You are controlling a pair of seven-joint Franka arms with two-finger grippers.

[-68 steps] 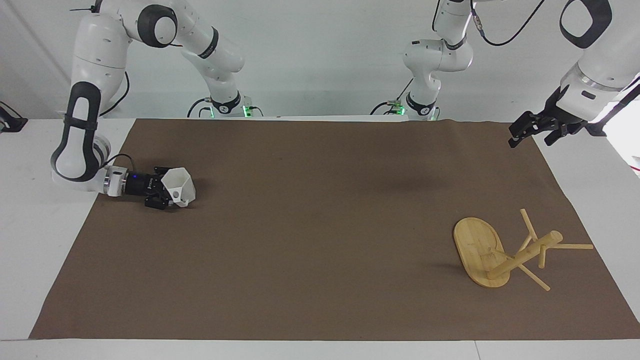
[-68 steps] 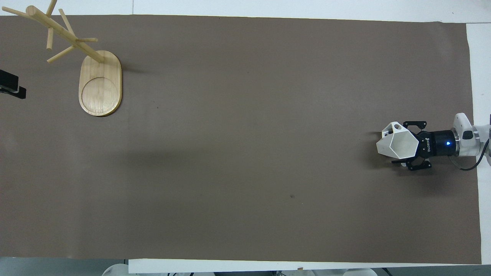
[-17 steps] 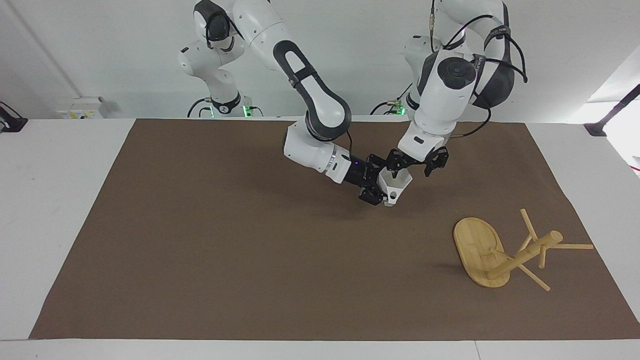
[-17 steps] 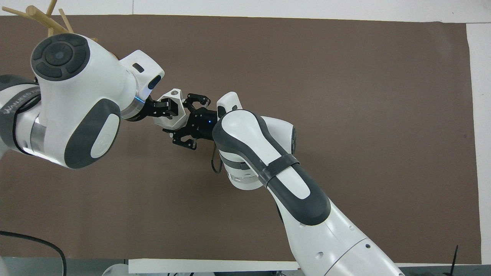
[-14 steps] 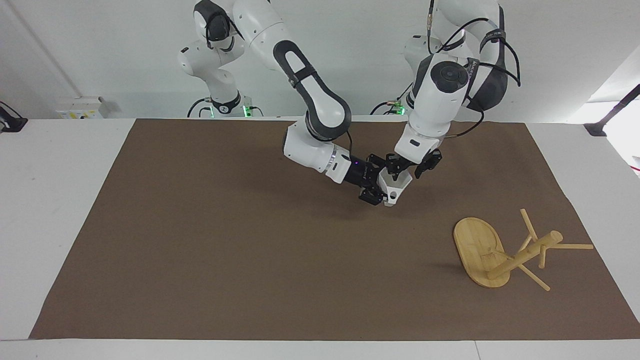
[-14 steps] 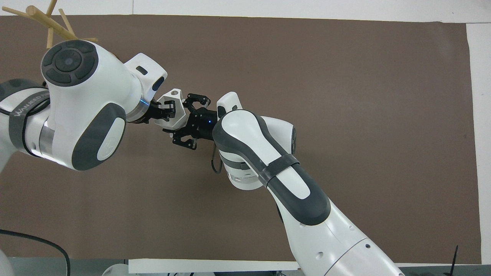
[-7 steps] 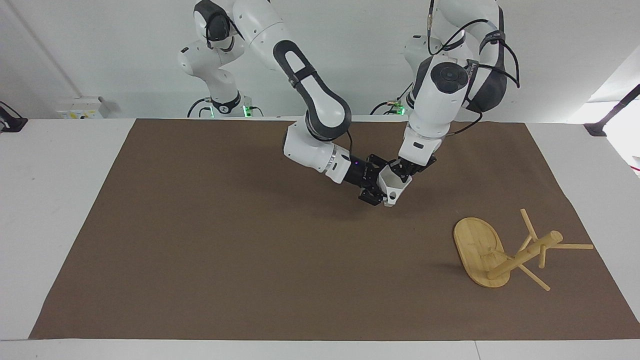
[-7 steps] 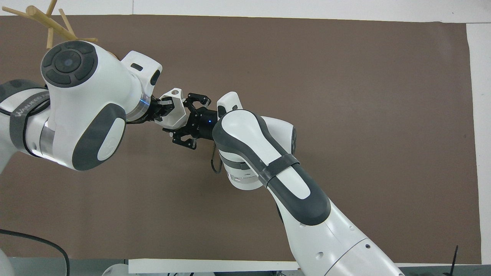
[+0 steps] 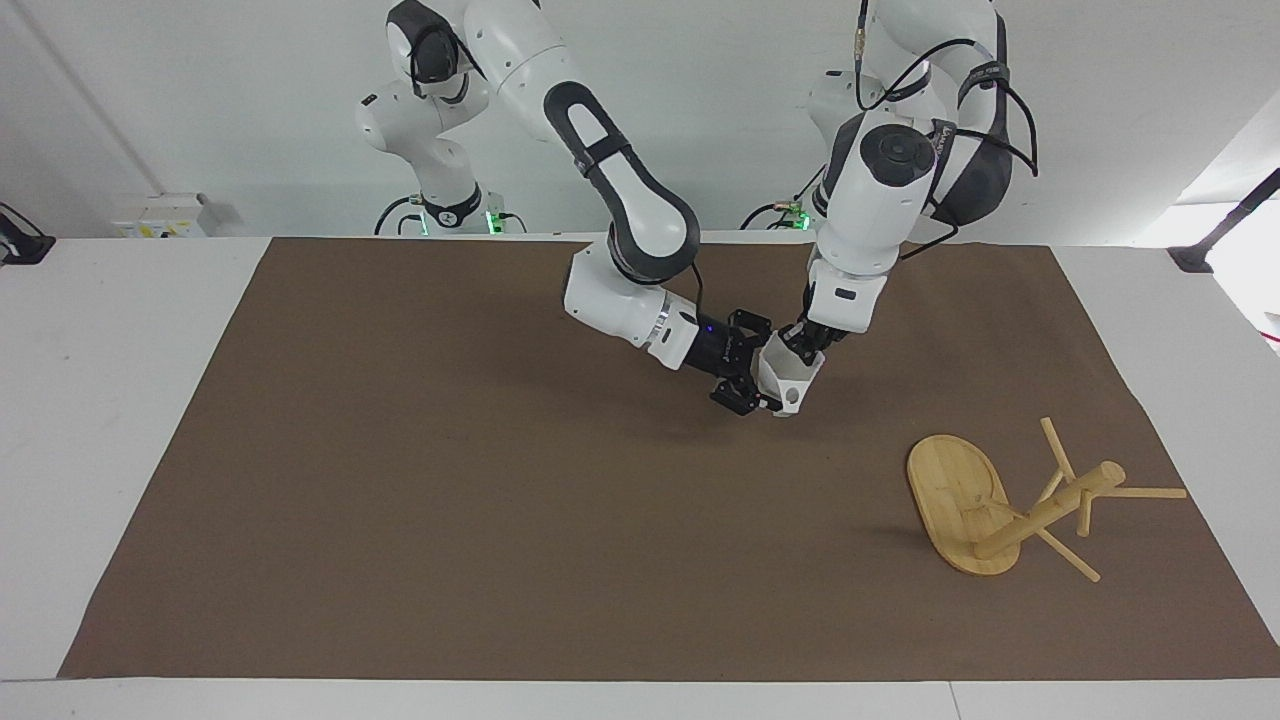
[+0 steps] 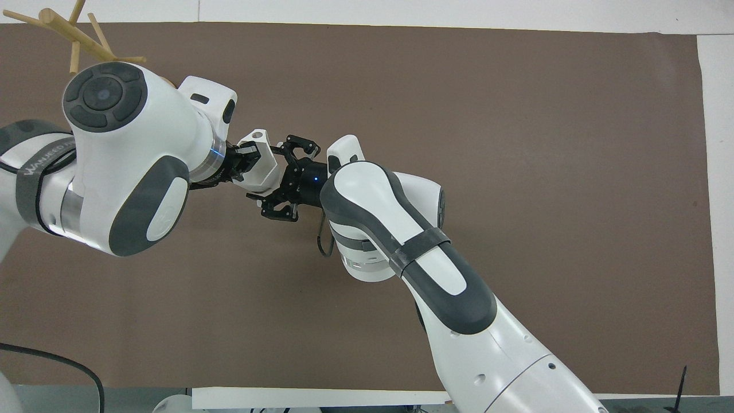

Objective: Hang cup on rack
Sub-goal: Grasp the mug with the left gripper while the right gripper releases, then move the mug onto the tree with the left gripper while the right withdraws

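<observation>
my left gripper is clamped on the rim of the cup, fingers pinched together over one wall near its mouth, and i am holding it up in the air over the middle of the brown mat. my right gripper sits just beside the cup at its base end; in the overhead view its fingers stand spread apart, so i judge that the weight is now mine on the left (the handover looks done from here, though i can't see every contact point).

the cup's squarish handle with its hole points away from my left wrist, which is good for what comes next. the rack stands well apart from the cup, toward my left arm's end of the table, with its post and thin pegs above the oval base.

to do this step well, i'd draw my right gripper straight back along its own axis, so that an open finger doesn't catch the cup's tapered body and twist it in my pinch. a rim grip on one thin wall can pivot easily, so i'd keep my left wrist quiet until the right is clear. then i'd carry the cup across with the handle leading, line the hole up with a peg, and slide it on before letting go.
</observation>
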